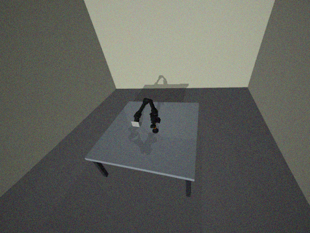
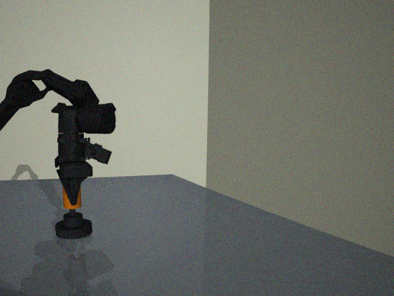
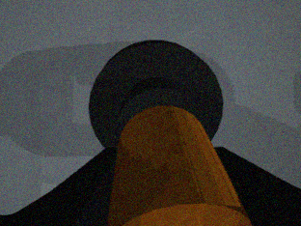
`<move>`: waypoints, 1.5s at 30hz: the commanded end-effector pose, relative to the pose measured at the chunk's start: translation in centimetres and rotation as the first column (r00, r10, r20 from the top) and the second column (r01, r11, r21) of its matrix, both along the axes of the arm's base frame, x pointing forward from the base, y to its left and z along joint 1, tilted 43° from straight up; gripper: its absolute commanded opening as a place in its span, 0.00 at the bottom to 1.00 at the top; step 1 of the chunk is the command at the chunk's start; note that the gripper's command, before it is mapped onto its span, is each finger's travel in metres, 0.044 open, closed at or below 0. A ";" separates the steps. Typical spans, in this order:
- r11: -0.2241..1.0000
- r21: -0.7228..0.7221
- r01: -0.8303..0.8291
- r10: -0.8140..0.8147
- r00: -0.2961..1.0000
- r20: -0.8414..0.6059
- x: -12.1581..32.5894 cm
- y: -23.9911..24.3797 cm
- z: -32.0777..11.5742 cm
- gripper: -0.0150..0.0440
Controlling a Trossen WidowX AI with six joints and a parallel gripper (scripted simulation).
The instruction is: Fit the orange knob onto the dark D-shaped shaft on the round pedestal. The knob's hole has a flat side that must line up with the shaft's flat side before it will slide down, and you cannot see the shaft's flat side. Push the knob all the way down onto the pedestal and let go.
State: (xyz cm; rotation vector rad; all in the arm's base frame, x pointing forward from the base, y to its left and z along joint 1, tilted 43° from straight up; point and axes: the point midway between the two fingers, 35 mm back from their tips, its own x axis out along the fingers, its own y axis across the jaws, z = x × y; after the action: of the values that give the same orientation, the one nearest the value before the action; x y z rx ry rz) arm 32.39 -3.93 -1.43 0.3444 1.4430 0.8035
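The orange knob (image 2: pixel 67 201) (image 3: pixel 159 159) is upright between the fingers of my gripper (image 2: pixel 73 203) (image 3: pixel 165 156), which is shut on it. The round dark pedestal (image 2: pixel 73 232) (image 3: pixel 156 58) (image 1: pixel 155 131) stands on the table directly below. In the exterior view, a short length of the dark shaft (image 2: pixel 72 210) shows between the knob's lower edge and the pedestal's raised hub. The knob is over the shaft, with a small gap above the hub. The shaft's top is hidden, so I cannot tell whether it is inside the hole. The hole and both flat sides are hidden.
The blue-grey table (image 1: pixel 172 150) (image 2: pixel 152 242) carries the arm, whose base has a pale plate (image 1: pixel 135 123) to the left in the top view. Shadows of the arm fall on the table around the pedestal.
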 end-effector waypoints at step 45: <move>0.988 0.006 -0.155 0.152 0.978 0.144 0.3 0.1 -0.2 0.25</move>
State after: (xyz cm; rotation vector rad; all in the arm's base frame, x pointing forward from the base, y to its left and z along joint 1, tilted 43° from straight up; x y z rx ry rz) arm 32.53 -3.82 -1.59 0.1923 1.3486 0.9424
